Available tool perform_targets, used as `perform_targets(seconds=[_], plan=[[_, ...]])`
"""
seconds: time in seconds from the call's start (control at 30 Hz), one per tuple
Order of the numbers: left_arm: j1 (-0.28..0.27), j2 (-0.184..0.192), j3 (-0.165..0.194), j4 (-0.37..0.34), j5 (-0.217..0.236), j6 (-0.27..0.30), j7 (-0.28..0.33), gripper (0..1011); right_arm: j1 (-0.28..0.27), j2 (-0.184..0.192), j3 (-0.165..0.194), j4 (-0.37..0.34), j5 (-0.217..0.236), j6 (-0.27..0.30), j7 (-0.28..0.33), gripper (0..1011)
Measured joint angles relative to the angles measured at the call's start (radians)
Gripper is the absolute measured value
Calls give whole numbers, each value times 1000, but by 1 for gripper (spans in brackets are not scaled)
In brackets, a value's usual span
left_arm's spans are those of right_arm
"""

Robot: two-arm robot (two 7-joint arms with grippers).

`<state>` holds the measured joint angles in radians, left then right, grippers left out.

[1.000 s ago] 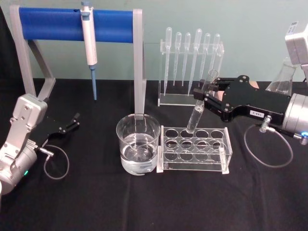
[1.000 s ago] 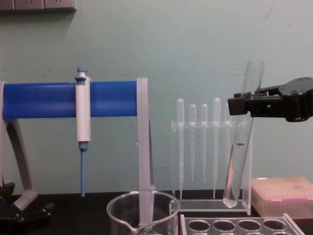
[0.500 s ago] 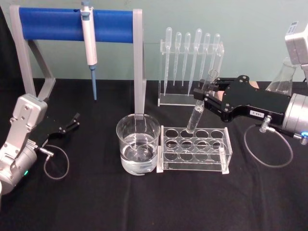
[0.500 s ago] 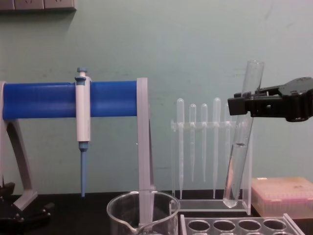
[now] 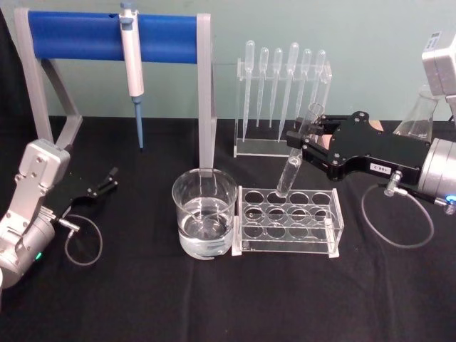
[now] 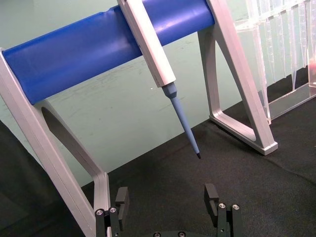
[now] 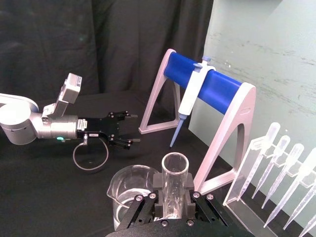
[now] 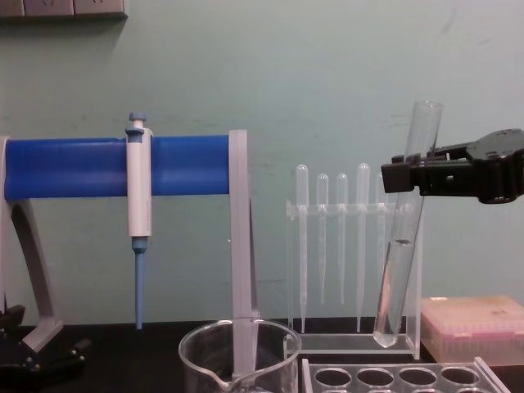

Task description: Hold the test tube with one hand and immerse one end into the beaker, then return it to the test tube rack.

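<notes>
While end effector clamps tube, seemingly upper-third

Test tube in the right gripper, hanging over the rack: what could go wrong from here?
1. The test tube is tilted in the right gripper, so lowered like that its rounded end may catch a hole rim of the rack.
2. It seems to hold some liquid and is open-topped; more tilt might spill it.
3. The beaker stands right beside the rack, so a sideways swing could knock it.
The left gripper sits open, far left.
</notes>
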<state>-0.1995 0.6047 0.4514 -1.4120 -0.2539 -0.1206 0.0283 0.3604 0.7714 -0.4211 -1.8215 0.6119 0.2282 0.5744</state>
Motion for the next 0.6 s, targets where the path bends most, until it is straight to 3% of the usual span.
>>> perform_targets(seconds=[0.6], plan=[[0,0,0,0,0,0,0,1000,0,0,0,0,0,0,0,235]])
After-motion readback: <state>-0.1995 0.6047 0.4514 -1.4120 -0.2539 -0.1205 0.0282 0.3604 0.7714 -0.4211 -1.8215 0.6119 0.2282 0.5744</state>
